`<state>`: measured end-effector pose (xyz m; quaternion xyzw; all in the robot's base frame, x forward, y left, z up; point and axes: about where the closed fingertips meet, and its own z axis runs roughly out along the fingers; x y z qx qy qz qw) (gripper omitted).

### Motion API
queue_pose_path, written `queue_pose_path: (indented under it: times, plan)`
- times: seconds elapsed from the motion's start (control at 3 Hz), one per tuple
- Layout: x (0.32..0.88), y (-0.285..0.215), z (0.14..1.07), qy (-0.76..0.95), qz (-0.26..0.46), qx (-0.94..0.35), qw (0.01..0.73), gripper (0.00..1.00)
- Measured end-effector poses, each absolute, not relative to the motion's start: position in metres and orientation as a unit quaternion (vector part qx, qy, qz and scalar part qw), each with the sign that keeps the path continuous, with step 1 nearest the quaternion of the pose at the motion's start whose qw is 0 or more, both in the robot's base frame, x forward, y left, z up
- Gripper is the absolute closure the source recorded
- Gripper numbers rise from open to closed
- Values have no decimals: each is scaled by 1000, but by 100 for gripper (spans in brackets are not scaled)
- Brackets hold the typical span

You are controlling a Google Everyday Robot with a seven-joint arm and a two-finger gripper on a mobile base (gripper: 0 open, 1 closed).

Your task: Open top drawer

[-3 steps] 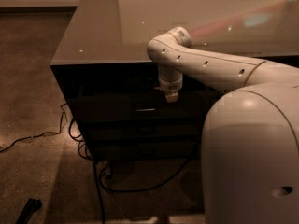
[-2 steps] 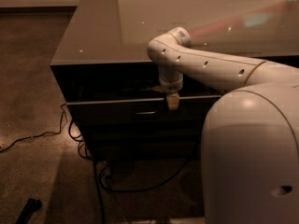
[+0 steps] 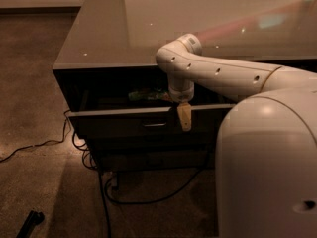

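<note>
Top drawer (image 3: 121,124) front partly behind gripper (image 3: 184,118)

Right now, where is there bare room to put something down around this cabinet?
The glossy tabletop is bare from its left edge to the arm. Crowded: inside the top drawer, where the tool hangs over its front near something green; cables trail underneath.

The top drawer (image 3: 124,125) has slid further out, exposing its inside; the gripper (image 3: 184,119), at its front's top edge, has come outward with it.
</note>
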<state>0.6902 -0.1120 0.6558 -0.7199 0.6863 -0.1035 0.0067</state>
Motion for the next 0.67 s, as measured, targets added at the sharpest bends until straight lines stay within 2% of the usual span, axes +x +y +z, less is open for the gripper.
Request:
queue_pose_path:
  times: [0.67]
  plan:
    - [641, -137, 633, 708, -120, -696, -33, 0]
